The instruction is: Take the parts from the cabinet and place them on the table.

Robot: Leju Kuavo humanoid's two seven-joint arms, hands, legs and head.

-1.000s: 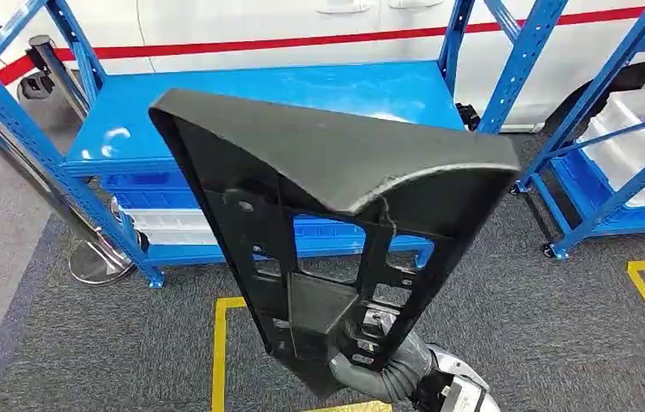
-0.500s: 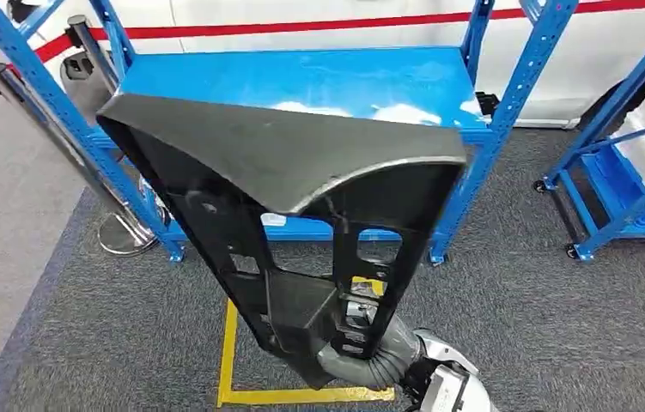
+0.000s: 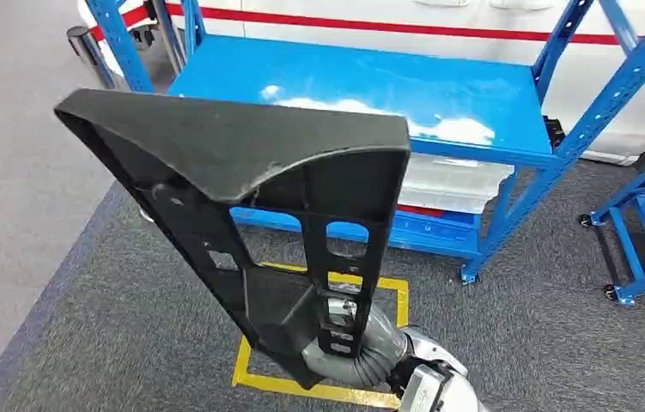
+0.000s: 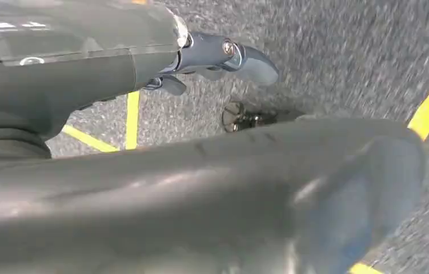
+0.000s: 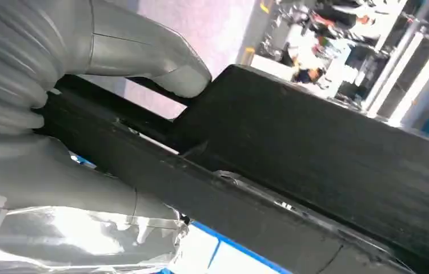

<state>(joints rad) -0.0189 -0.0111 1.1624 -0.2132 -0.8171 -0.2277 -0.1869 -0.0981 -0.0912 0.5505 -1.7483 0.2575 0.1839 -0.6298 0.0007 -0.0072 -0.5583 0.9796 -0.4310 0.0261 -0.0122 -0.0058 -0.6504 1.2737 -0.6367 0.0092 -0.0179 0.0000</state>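
Black part [image 3: 241, 184] rises from right robot hand [image 3: 349, 356].

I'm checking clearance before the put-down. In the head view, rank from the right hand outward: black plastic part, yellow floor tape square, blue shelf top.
1. Black plastic part: held in the right hand.
2. Yellow floor tape square: on the carpet just beyond the hand.
3. Blue shelf top: farthest, ahead across the carpet.

Black plastic part [image 3: 241, 197]: large, wedge-shaped, ribbed frame with rectangular cutouts, wide flat cap on top. Held upright, slightly tilted, narrow end down in the right hand [image 3: 362, 356], in front of the blue rack.
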